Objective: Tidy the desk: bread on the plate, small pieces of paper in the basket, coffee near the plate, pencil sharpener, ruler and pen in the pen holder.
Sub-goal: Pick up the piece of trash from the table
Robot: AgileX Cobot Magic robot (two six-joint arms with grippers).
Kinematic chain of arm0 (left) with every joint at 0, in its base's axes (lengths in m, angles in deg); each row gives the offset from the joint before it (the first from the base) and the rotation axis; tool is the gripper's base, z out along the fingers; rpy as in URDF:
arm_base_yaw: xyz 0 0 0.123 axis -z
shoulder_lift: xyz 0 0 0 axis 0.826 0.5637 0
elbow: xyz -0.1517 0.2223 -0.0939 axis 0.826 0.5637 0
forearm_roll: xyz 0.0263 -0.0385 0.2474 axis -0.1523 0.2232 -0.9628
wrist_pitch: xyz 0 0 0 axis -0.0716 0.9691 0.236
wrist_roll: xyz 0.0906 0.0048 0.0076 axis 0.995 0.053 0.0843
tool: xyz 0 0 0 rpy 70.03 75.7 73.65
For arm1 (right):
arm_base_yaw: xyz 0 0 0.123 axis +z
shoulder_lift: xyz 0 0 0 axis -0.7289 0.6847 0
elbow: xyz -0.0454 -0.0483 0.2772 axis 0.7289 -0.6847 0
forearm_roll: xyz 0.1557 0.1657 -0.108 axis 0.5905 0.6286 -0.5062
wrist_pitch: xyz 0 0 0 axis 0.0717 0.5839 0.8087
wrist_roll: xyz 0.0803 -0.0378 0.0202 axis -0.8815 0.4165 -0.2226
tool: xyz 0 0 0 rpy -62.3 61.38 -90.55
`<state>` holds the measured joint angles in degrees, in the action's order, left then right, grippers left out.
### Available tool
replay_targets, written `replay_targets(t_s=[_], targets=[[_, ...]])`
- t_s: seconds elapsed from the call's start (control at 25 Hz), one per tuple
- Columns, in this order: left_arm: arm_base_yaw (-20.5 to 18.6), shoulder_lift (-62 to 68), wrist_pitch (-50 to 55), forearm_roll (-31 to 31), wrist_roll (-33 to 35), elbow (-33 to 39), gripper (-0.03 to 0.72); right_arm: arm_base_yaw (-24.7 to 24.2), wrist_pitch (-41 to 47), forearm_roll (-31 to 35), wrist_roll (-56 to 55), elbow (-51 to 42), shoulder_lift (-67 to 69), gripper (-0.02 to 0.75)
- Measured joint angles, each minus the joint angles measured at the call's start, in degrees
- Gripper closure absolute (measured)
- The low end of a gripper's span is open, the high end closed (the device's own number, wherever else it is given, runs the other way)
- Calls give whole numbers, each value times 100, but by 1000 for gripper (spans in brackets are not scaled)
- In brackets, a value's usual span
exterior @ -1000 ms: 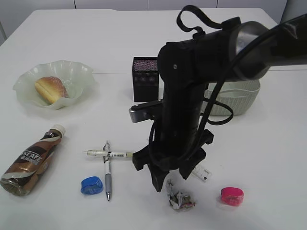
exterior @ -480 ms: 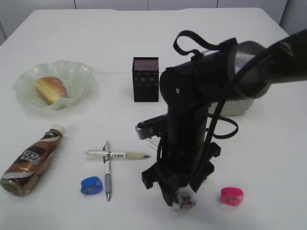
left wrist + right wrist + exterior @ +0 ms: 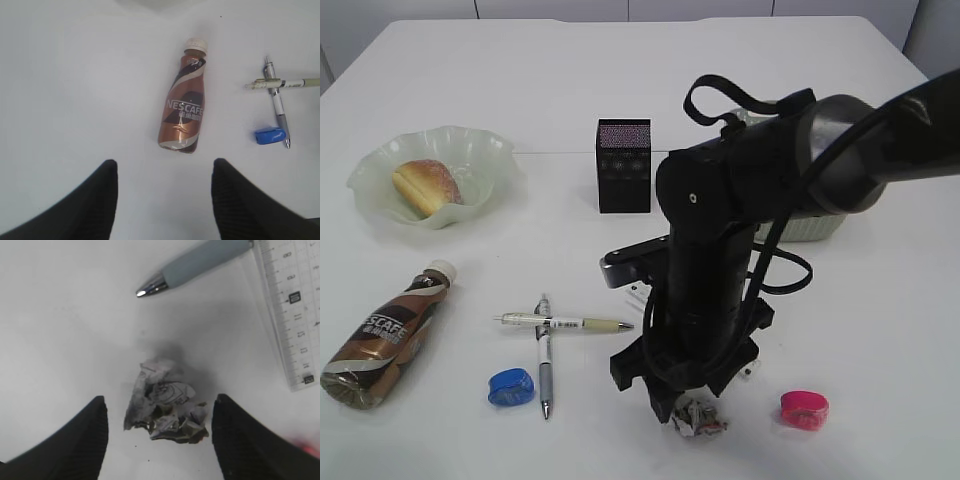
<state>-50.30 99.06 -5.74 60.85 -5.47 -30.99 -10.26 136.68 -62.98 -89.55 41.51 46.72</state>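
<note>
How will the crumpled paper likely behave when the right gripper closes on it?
The paper is a loose wad with open folds, so it will probably squash rather than resist. It looks light, and may skid on the smooth table if one finger touches first. Its ragged shape makes rolling unlikely.

- Exterior view looks down at a slant from the near side across the table [image 3: 880, 330], taking in the whole layout.
- Left wrist view hangs high, facing down on the coffee bottle [image 3: 184, 100] at the left, shared with the exterior.
- Right wrist view sits close over the crumpled paper [image 3: 165, 407], also seen near in the exterior.
</note>
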Motion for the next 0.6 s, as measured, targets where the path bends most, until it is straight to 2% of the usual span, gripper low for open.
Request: replay_targets(t_s=[0.6], targets=[[0, 0, 0, 0, 0, 0, 255, 0, 27, 0, 0, 0, 352, 258]])
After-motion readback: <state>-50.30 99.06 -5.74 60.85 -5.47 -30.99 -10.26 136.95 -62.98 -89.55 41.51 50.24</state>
